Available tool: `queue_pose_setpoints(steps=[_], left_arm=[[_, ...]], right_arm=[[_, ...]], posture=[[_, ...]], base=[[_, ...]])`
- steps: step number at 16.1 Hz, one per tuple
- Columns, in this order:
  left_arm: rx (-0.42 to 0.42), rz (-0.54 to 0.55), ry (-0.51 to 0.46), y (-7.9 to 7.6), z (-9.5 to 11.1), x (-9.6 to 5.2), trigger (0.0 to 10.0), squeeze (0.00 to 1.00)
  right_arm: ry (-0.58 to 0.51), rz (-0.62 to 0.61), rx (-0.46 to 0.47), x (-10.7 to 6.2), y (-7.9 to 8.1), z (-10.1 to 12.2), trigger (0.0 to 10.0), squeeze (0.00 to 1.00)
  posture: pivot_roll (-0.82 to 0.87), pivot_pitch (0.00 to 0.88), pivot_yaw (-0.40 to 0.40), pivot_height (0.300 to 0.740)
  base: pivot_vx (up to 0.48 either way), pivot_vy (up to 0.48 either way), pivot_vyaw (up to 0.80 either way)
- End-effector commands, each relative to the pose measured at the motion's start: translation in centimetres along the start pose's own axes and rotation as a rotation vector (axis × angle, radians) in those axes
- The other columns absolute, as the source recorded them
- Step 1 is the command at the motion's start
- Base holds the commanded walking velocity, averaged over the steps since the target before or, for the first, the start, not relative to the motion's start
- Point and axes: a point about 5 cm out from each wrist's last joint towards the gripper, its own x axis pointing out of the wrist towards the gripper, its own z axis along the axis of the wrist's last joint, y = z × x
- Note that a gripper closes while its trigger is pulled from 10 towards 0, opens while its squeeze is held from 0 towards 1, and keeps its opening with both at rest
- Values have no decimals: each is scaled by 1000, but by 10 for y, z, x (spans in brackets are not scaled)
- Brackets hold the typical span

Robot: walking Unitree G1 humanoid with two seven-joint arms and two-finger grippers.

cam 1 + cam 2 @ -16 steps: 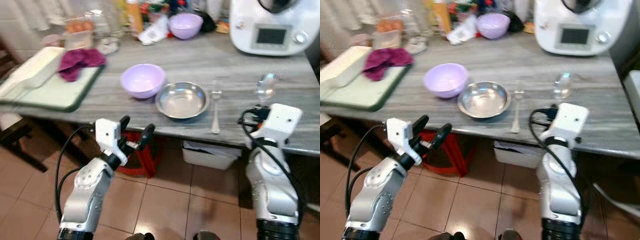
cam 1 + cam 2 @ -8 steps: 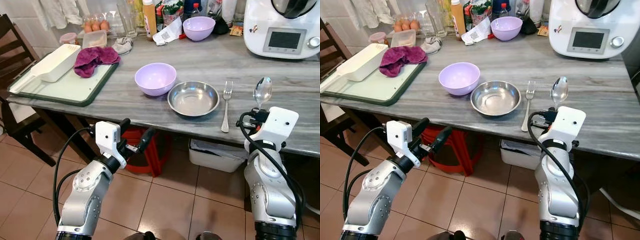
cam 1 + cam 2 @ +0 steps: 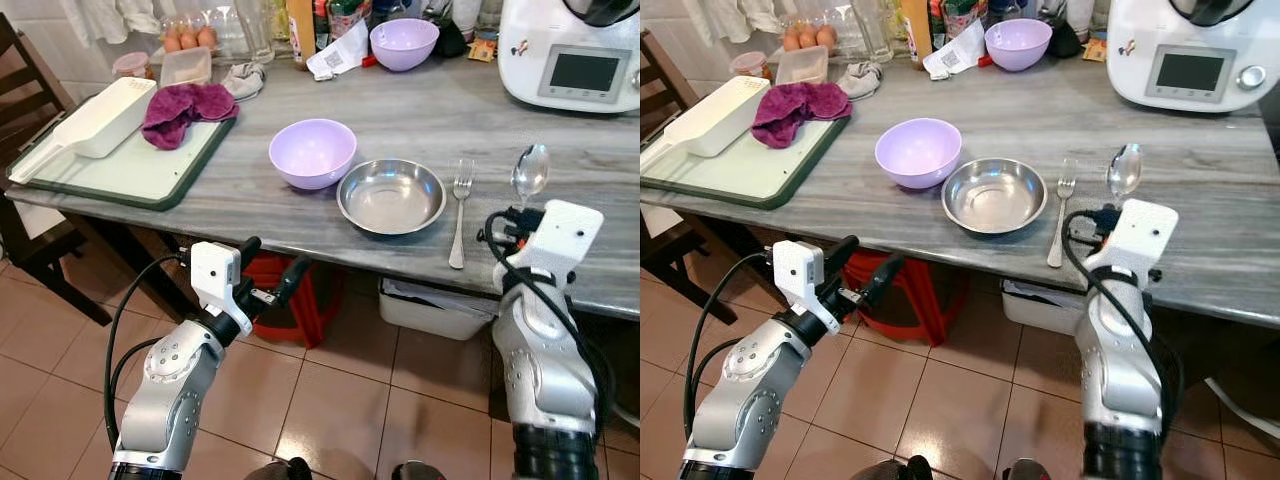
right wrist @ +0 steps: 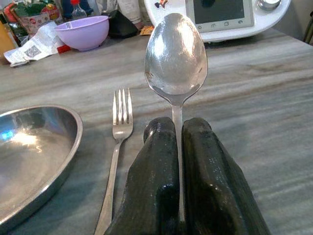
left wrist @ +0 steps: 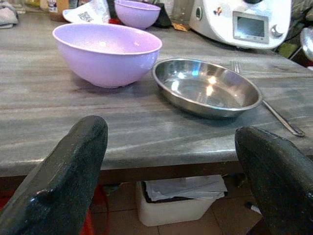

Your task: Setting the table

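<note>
Right wrist view: my right gripper has its jaws clenched on a spoon by the handle, bowl of the spoon standing upright above the fingertips, over the grey marbled surface. Fork lies flat on the surface just beside the spoon, tines pointing away from me, between the spoon and the steel bowl. Steel bowl sits near the front edge, with a lilac bowl touching or almost touching it on its left. Second lilac bowl stands far back among bottles and packets. White kitchen machine with a screen is at the back right. Green tray on the left end carries a white container and a crumpled purple cloth. My left gripper hangs higher than the surface edge, in front of it, jaws released and spread wide, grasping nothing; a red stool is on the tiled floor behind it. White bin sits under the surface.
</note>
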Motion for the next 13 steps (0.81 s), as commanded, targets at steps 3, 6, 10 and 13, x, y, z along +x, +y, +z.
queue_pose_setpoints(steps=[3, 6, 10, 13], left_arm=[[19, -9, 9, 0, 3, -4, 10000, 0], [14, -67, 36, -6, 1, -5, 10000, 0], [32, -188, 79, -16, 0, -9, 10000, 0], [37, -234, 112, -20, -3, -13, 10000, 0]], right_arm=[[49, -22, 26, 7, -2, -4, 10000, 0], [71, -37, 12, 20, -4, -2, 10000, 0], [87, -47, 9, 34, -9, 2, 10000, 0], [117, -50, 26, 44, -9, 1, 10000, 0]], posture=[[-145, 185, 121, 740], [-136, 202, 126, 740], [-135, 228, 132, 740], [-136, 248, 134, 740]], base=[[0, 0, 0], [0, 0, 0], [0, 0, 0], [0, 0, 0]])
